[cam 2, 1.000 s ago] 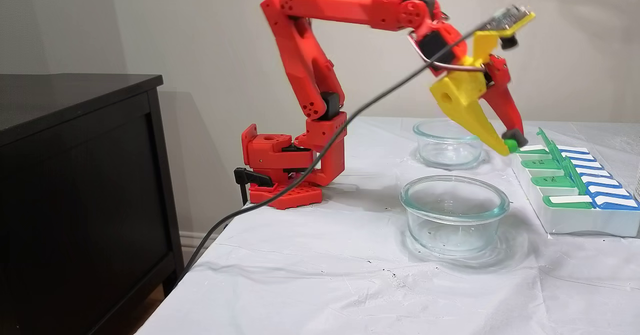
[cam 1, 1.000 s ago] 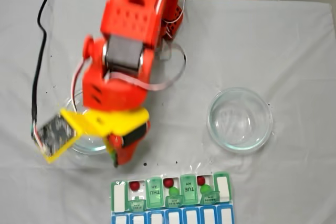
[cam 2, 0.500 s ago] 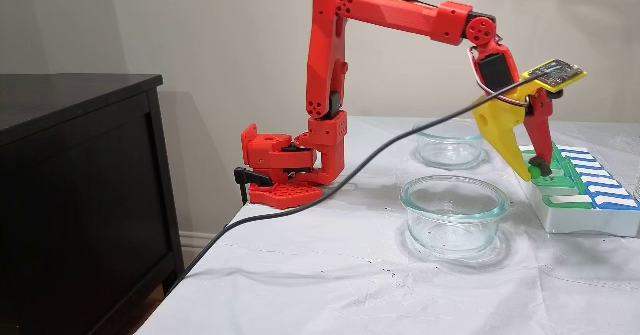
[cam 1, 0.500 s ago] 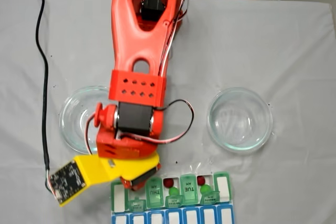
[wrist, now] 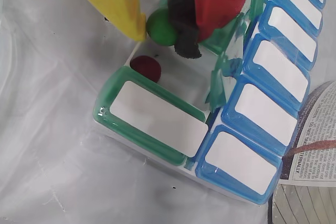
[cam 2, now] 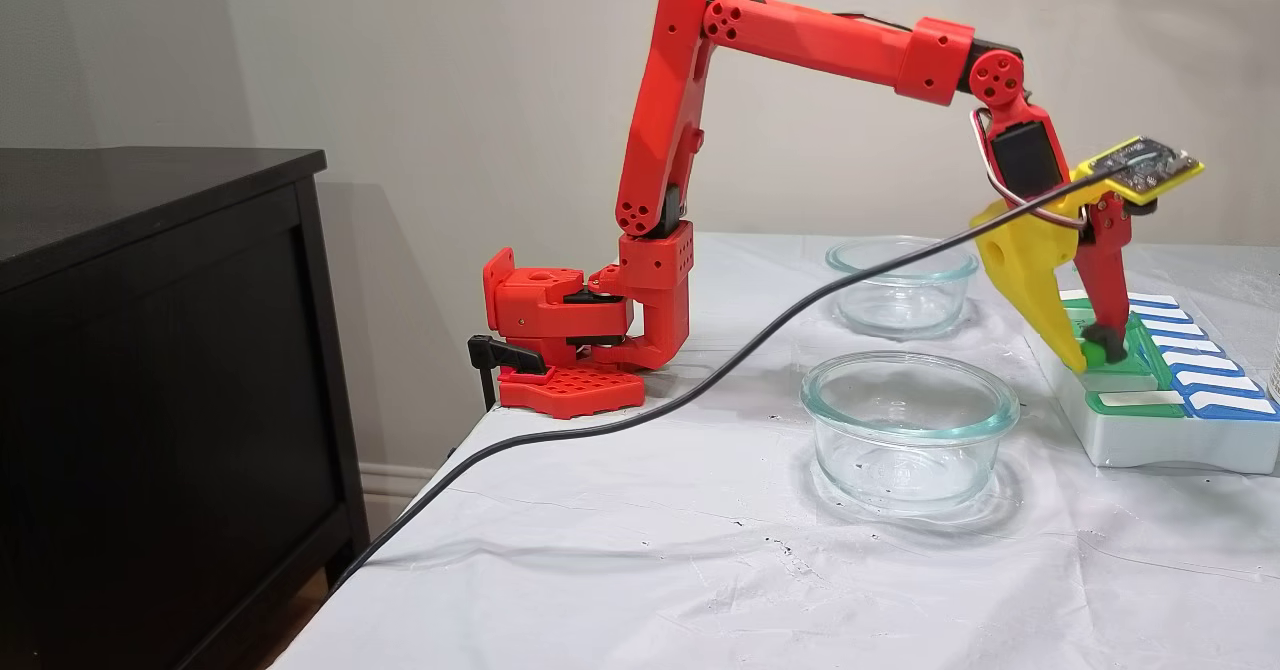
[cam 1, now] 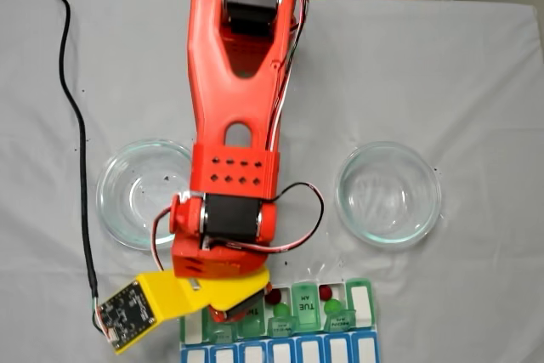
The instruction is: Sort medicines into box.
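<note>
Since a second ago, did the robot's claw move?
Yes. In a fixed view the gripper, pinching a green ball, went from beside the nearer glass bowl rightward and down onto the pill box.

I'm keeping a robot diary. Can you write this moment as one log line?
end effector: shut on small round green ball | position: over open compartment of green-and-blue plastic pill organizer | compartment: holds dark red ball | release: pending

Raised green lids (wrist: 223, 72) hem the pincer (wrist: 160, 27) over the box (wrist: 157, 124).
</note>
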Available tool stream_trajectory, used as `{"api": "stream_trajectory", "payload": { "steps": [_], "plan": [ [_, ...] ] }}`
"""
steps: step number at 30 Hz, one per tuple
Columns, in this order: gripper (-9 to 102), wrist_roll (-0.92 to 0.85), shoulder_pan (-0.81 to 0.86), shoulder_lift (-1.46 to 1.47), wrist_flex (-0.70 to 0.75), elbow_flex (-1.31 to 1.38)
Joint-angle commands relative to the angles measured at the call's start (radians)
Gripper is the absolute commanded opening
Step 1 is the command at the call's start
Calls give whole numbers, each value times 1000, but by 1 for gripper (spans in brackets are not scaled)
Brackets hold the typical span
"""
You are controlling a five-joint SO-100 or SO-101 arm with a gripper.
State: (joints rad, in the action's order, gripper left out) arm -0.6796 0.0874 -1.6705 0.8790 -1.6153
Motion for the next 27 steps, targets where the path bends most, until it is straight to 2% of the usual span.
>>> {"api": "stream_trajectory", "payload": {
  "steps": [1,15,19,27],
  "plan": [
    [0,2,-11,-26,-29,124],
    [0,6,14,-43,-192,58],
    [0,-2,15,-37,-199,49],
    [12,-35,8,-49,-141,40]
  ]
}}
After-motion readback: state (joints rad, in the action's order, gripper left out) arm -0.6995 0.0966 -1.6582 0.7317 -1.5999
